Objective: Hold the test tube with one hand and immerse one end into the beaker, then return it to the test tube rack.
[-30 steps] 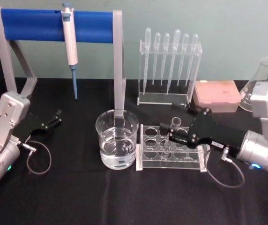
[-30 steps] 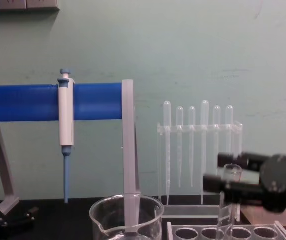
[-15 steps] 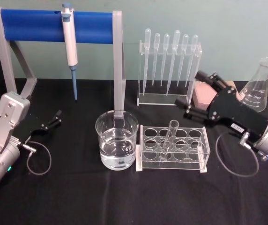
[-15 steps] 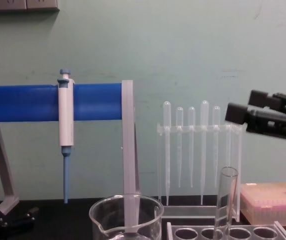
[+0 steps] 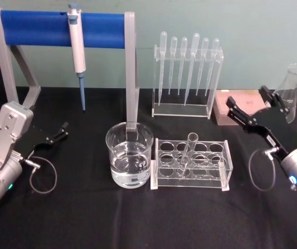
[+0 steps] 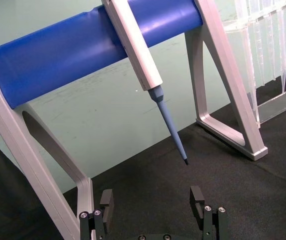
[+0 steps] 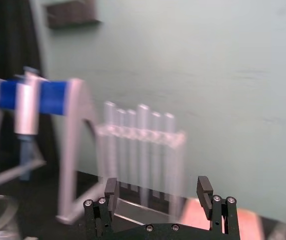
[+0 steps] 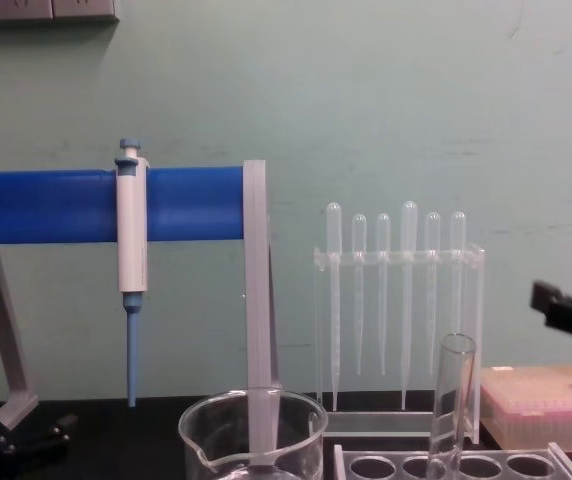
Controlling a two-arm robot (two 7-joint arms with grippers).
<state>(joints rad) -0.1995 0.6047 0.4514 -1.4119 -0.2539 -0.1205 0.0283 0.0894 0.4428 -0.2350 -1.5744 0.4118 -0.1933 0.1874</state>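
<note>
The test tube (image 5: pixel 186 153) leans in the rack (image 5: pixel 191 179), just right of the beaker (image 5: pixel 130 161). The right gripper (image 5: pixel 246 107), wide open and empty, hangs well right of the rack and nearer to the tube. The left gripper (image 5: pixel 62 129), also open, sits far left of the beaker.

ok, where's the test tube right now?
In the head view the test tube stands tilted in the clear tube rack, just right of the beaker at table centre. The open right gripper is off to the right, apart from it.

Blue pipettor stand bar (image 5: pixel 60 28), black counter (image 5: pixel 138 218), clear beaker (image 5: pixel 130 161), seemingly pink tip box (image 5: pixel 240 106), teal wall.
</note>
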